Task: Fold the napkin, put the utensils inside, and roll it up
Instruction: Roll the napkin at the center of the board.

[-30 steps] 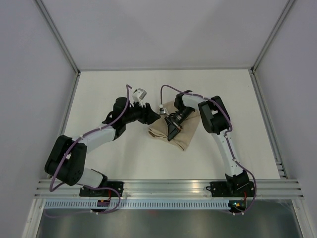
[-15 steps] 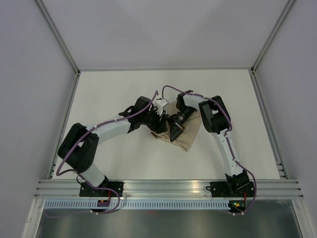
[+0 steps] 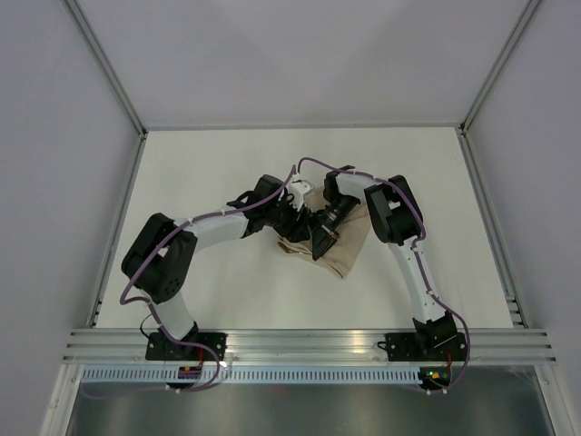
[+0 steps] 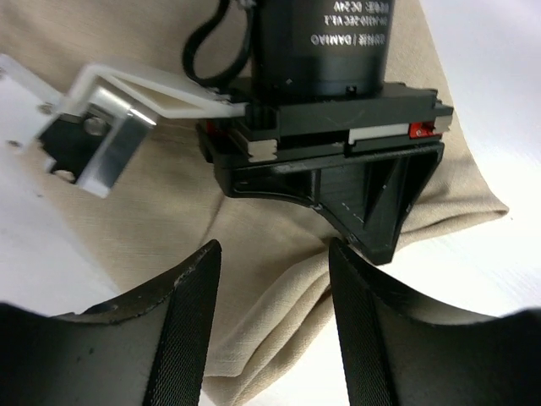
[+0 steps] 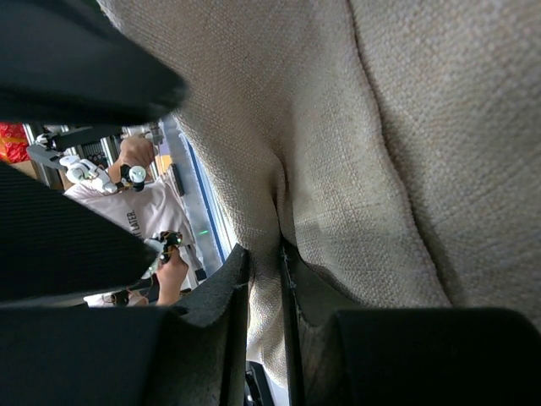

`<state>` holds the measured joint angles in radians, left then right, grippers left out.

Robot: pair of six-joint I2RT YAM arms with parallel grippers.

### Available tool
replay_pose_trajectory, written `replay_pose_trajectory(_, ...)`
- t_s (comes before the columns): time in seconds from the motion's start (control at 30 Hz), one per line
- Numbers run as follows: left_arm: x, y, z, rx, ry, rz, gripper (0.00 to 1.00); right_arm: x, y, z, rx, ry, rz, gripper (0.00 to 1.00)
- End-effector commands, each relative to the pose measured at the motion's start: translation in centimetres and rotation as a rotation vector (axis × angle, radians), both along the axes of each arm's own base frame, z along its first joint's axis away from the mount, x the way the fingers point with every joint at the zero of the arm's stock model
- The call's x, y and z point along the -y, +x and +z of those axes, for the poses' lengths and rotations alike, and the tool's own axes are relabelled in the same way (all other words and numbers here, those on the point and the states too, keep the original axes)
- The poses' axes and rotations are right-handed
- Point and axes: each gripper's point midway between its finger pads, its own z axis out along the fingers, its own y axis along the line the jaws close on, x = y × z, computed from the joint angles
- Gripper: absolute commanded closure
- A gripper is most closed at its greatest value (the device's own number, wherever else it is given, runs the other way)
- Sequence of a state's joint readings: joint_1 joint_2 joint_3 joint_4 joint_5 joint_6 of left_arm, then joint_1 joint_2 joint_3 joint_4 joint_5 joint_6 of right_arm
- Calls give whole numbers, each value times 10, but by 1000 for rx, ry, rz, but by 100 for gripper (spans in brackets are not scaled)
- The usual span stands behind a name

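my right gripper (image 5: 264, 258) pinches a fold of the napkin (image 3: 349, 247) between its jaws; my left gripper (image 4: 272, 254) hangs open over the napkin's left edge

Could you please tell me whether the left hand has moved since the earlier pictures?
Yes: the left hand has swung right, away from the table's left rail, up to the napkin.

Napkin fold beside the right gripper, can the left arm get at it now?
Probably yes: the left gripper hangs open right over the napkin, nothing between them. The right gripper, pinching the cloth close by, leaves little room.
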<state>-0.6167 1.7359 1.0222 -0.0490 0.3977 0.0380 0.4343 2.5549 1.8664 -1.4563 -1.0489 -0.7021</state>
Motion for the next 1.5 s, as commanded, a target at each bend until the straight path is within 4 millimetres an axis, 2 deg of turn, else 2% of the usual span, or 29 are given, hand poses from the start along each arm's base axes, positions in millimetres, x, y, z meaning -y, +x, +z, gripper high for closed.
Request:
replay_pose_trajectory(0.0,19,-5,16,-14,-94,-89,40,24,15,-43,193,-85,111,99)
replay_pose_trajectory(0.17,21,-14,15,-14,-57,-117,37,23,15,-46,185,-90,107,99)
replay_pose_trajectory(0.33,25,-26,0,-3,35,-143,37,26,15,-51,187,-105,116,99)
replay_pose_trajectory(0.47,23,-33,-6,-21,40,-149,37,28,15,-53,185,-114,122,99)
replay_pose_trajectory(0.6,19,-27,-13,9,81,-118,38,28,14,-55,184,-112,122,99)
replay_pose_trajectory(0.73,18,-21,-7,45,94,-105,37,28,15,-54,181,-116,111,99)
replay_pose_trajectory(1.0,19,-40,-30,-26,150,-150,40,29,21,-54,193,-131,97,99)
replay_pose_trajectory(1.07,20,-43,-30,-41,140,-159,41,31,21,-56,188,-138,89,99)
replay_pose_trajectory(1.23,20,-47,-31,-63,141,-176,44,32,23,-56,191,-140,81,100)
replay_pose_trajectory(1.47,19,-48,-36,-77,163,-179,58,36,28,-56,195,-157,62,99)
